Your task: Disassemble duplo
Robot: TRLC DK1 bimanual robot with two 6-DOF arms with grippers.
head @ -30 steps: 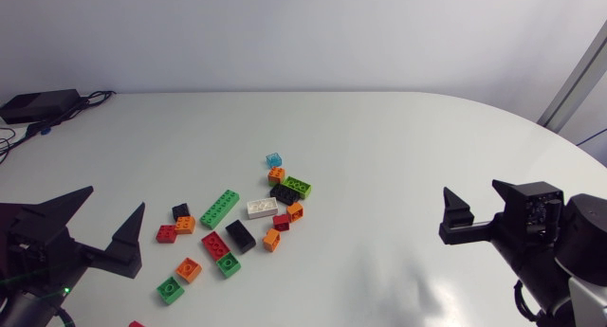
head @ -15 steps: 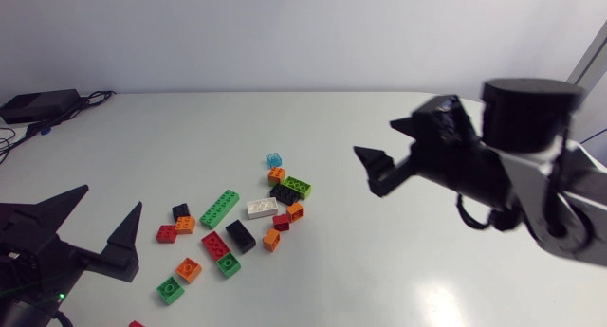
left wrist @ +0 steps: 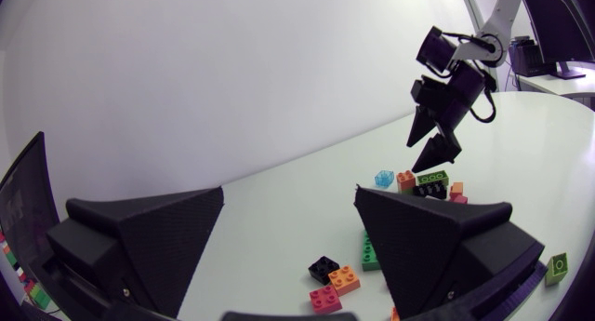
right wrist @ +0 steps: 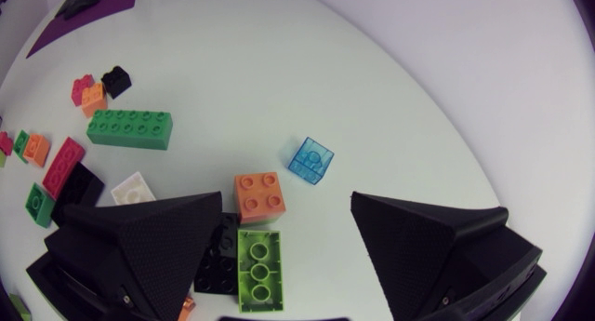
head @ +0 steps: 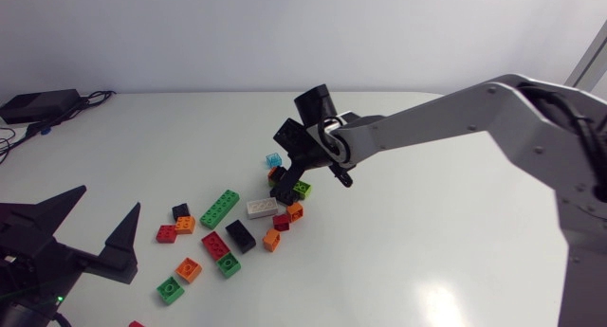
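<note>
1. Lime-green brick (right wrist: 258, 270), beside a black brick (right wrist: 220, 256), lies on the surface (right wrist: 390, 98) just under the right pincer (right wrist: 286, 205) (spread wide, holding nothing)
2. Light, rigid, slick plastic: I'd pinch its long sides

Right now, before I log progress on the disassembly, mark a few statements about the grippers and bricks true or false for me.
The right gripper is open over the lime brick. True.
The clear blue brick sits on top of the orange brick. False: it lies beside it, apart.
The left gripper holds a brick. False: it is open and empty.
The long green brick has nothing stacked on it. True.
</note>
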